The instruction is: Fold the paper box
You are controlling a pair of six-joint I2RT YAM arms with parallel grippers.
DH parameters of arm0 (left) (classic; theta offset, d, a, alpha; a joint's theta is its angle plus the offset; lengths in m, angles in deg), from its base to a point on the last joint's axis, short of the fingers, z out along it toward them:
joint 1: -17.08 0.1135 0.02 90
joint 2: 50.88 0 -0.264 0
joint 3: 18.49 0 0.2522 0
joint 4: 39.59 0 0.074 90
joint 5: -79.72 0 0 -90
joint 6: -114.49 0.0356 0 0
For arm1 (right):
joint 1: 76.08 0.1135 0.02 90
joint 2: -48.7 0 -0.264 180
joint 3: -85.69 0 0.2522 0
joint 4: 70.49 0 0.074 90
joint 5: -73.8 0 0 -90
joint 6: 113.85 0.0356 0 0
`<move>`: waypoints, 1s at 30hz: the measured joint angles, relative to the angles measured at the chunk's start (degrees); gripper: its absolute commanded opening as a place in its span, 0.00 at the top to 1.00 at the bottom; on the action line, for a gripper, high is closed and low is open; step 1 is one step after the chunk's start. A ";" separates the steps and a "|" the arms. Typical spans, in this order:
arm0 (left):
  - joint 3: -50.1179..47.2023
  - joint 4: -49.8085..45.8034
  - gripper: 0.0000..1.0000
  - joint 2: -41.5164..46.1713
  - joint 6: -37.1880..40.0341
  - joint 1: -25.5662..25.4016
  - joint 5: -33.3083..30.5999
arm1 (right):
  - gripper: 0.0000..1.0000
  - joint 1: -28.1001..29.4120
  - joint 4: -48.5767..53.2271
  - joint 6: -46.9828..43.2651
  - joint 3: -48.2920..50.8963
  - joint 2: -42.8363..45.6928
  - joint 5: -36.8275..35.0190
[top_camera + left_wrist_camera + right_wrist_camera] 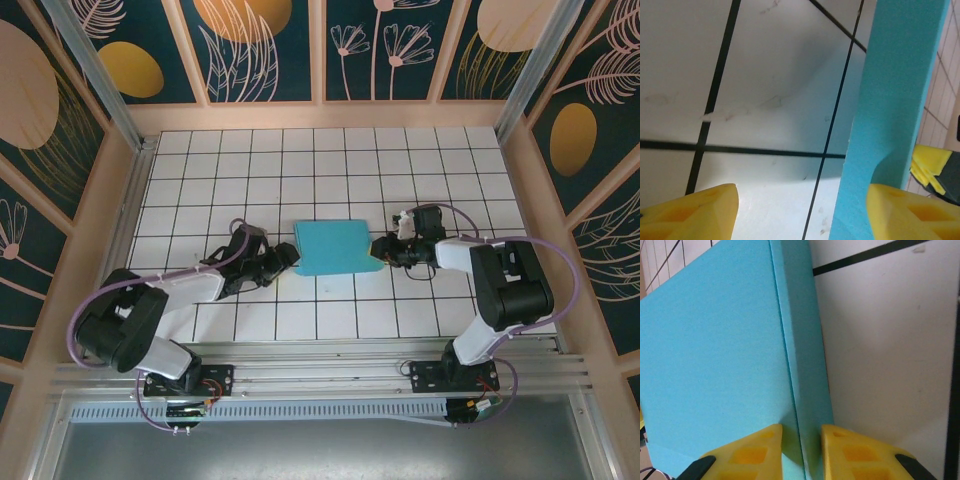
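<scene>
- Across the left half of the desk, the left arm is reaching low over the white tiles, bringing its jaws up to the left edge of the paper box.
- Those left jaws are standing spread and released. In the left wrist view, 1 yellow fingertip is sitting well apart from the box's turquoise side wall, and the other is lying just beside it. Nothing is being gripped on this side.
- At mid-desk, the paper box is lying flat with its turquoise face up, between the 2 arms. It is looking only partly folded, so the task is probably still under way.
- On the box's right edge, the right arm is holding on with its jaws clenched. In the right wrist view, the 2 yellow fingertips are pinching the thin side wall between them, likely steadying the box and pressing that fold.
- Around the desk, the patterned walls and the near metal rail are sitting well apart from the box. Nothing is standing between either arm and its edge.
</scene>
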 measured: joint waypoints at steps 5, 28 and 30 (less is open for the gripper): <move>0.00 9.44 0.30 -3.52 -2.84 0.66 1.44 | 0.77 -1.01 -0.22 0.00 0.00 -0.07 0.00; 2.29 14.19 0.32 -1.01 -2.54 0.55 -0.15 | 0.80 -1.40 -1.03 -1.07 -0.48 -1.55 0.87; 2.56 12.90 0.32 -2.82 -1.75 0.72 -0.79 | 0.80 -1.40 -1.03 -1.07 -0.48 -1.55 0.87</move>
